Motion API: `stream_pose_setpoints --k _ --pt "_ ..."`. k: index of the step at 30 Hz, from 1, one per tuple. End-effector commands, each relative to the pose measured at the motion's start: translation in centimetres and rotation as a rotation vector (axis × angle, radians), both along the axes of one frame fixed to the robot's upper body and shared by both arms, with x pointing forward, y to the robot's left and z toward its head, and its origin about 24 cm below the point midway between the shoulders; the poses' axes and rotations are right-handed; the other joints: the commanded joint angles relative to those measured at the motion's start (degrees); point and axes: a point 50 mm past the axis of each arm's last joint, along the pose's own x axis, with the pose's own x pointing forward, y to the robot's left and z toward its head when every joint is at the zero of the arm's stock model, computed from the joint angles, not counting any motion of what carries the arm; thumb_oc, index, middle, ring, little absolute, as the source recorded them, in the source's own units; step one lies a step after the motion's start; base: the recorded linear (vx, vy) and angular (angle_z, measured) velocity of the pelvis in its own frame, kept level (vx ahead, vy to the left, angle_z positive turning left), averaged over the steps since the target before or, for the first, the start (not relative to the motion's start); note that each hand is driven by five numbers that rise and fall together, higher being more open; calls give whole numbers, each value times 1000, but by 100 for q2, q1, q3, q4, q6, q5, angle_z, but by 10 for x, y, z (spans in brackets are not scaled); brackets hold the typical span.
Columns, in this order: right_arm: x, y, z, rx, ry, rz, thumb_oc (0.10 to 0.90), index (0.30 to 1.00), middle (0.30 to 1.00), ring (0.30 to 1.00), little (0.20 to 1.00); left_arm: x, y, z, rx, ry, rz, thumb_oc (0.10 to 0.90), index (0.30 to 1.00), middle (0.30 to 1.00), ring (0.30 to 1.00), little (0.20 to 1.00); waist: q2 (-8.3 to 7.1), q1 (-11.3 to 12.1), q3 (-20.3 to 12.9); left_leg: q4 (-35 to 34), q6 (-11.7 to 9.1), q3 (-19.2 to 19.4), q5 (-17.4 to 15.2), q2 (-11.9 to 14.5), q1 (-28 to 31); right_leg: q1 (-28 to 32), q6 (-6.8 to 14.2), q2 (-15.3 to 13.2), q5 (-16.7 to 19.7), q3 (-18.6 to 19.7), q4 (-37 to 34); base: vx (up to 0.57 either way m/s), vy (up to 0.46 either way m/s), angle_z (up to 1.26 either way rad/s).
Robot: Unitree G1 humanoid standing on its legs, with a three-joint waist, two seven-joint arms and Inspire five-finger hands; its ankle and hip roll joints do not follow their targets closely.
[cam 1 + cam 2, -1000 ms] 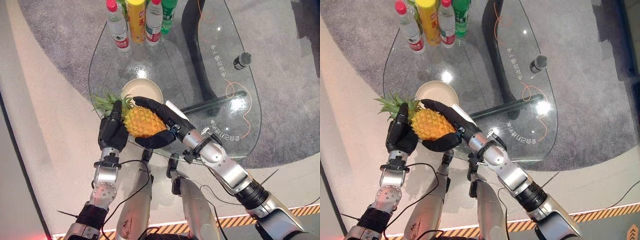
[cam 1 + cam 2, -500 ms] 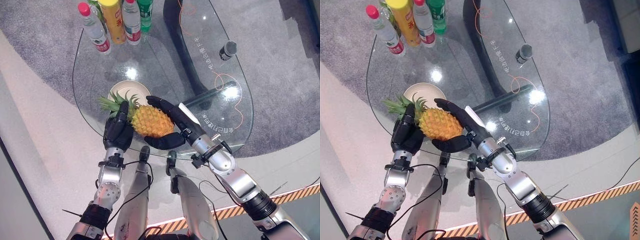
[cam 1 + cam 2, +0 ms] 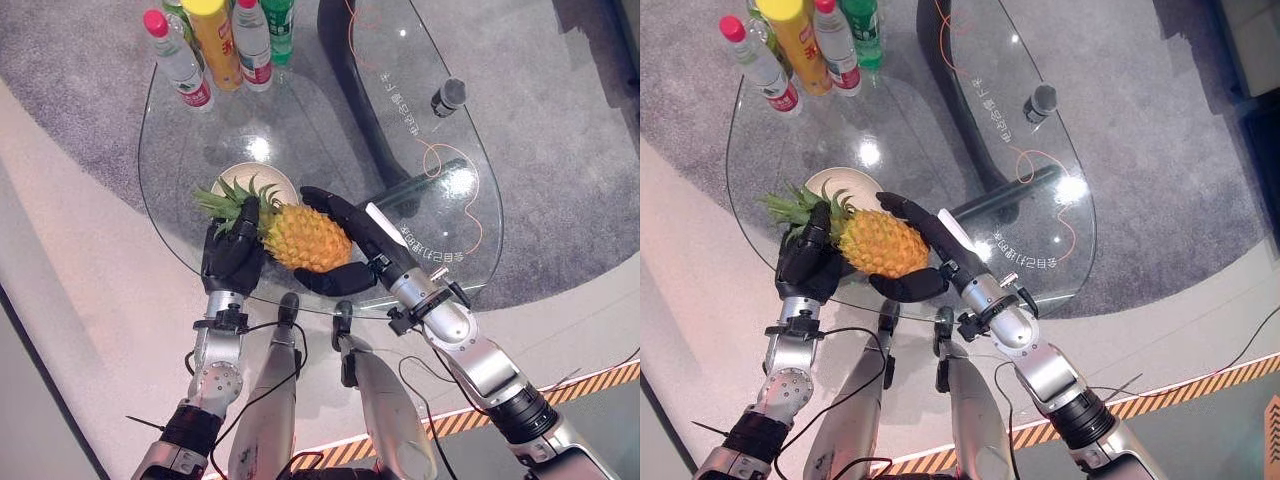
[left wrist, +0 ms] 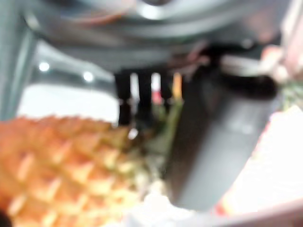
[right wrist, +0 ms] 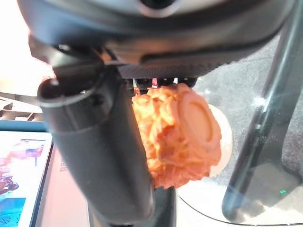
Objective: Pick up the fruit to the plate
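A yellow-orange pineapple (image 3: 305, 238) with a green leafy crown (image 3: 228, 200) lies on its side in the air over the near edge of the glass table (image 3: 330, 130). Both hands carry it. My left hand (image 3: 228, 262) is curled round the crown end, and the fruit's skin (image 4: 61, 161) fills much of the left wrist view. My right hand (image 3: 345, 240) wraps the body, fingers over the top and thumb (image 5: 104, 156) underneath, with the pineapple's cut base (image 5: 189, 127) beside it. A cream plate (image 3: 268, 176) rests on the glass just beyond the crown, partly hidden by the leaves.
Several bottles stand at the table's far left: a clear one with a red cap (image 3: 176, 52), a yellow one (image 3: 220, 40) and a green one (image 3: 278, 15). A small dark cylinder (image 3: 448, 95) sits at the right. The table's dark base (image 3: 360, 90) shows under the glass. Grey carpet (image 3: 560, 150) surrounds it.
The camera has shifted. Both hands still hold the pineapple, and its crown has edged over the plate's near rim.
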Motion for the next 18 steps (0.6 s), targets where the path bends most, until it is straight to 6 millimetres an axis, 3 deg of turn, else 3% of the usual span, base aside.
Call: stream_pose_setpoints --k 1,8,18 --pt "0 -40 32 15 -141 -159 800 900 900 900 900 -15 42 95 50 -513 283 100 300 300 300 200 -190 50 -105 270 235 -57 -595 -261 9 -41 104 45 197 -310 124 0 0 0" --pt "2 -42 35 -10 -134 -167 800 900 900 900 900 -22 46 126 196 -600 503 100 300 300 300 200 -115 9 -105 313 163 -69 -516 -267 -140 -193 16 47 112 -317 242 -5 17 -3" --pt "5 -39 39 -44 -134 -150 800 900 900 900 900 -20 43 137 246 -567 719 100 300 300 300 200 -23 -74 -105 364 70 -6 -417 -230 -370 -420 -54 37 53 -298 355 -17 41 -2"
